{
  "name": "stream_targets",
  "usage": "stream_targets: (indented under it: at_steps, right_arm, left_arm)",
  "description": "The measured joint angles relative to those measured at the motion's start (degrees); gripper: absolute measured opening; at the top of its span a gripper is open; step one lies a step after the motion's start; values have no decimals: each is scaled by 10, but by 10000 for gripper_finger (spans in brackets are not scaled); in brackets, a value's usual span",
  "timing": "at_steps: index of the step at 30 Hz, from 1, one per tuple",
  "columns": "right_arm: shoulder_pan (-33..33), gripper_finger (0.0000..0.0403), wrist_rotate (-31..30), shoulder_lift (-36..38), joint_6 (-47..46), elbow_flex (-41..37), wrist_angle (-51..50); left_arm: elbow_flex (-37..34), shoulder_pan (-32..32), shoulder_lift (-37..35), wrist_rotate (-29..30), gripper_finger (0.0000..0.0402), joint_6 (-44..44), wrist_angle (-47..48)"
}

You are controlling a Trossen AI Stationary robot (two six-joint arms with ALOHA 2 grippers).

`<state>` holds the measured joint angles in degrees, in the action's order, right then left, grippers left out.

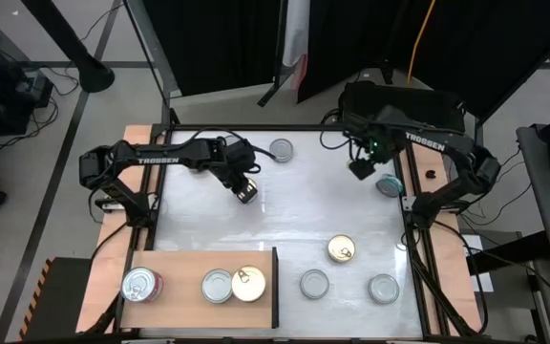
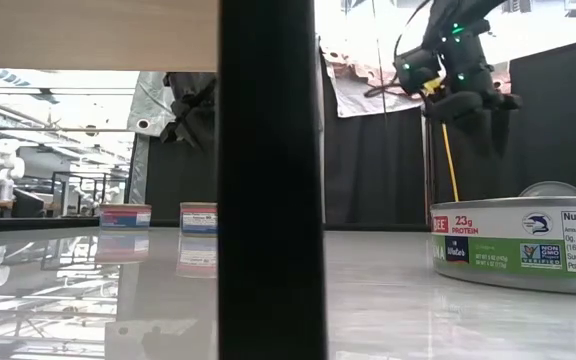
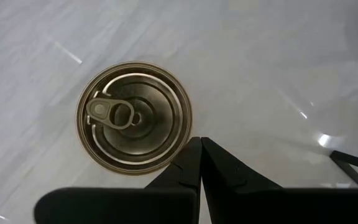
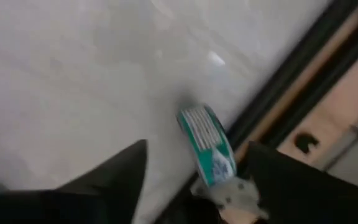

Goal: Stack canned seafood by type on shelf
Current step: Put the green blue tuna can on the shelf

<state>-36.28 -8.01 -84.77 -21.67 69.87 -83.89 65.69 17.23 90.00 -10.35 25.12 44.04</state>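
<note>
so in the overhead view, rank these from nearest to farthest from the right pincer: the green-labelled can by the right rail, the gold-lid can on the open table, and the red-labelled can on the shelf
1. Green-labelled can, just beside the right pincer, at the right rail.
2. Gold-lid can, mid-table, nearer the front.
3. Red-labelled can, on the shelf, at its left end, front-left corner.

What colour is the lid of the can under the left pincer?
Gold, with a pull tab, on the can; the left wrist view shows it best.
</note>
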Motion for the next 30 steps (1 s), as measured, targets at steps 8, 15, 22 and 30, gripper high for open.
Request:
stream_targets:
  at_steps: [8,15,22,30]
  right_arm:
    - [-28,357,-4,0,56,-34,-5]
    - [-46,344,19,0,68,-117,-16]
    - [-54,338,19,0,89,-186,63]
    - [-54,280,17,0,85,-218,93]
  left_arm:
    - [0,0,-16,3,11,14,-5]
    - [0,0,-21,5,11,15,-5]
    - [0,0,-19,32,11,-24,2]
    - [0,33,1,44,11,-30,3]
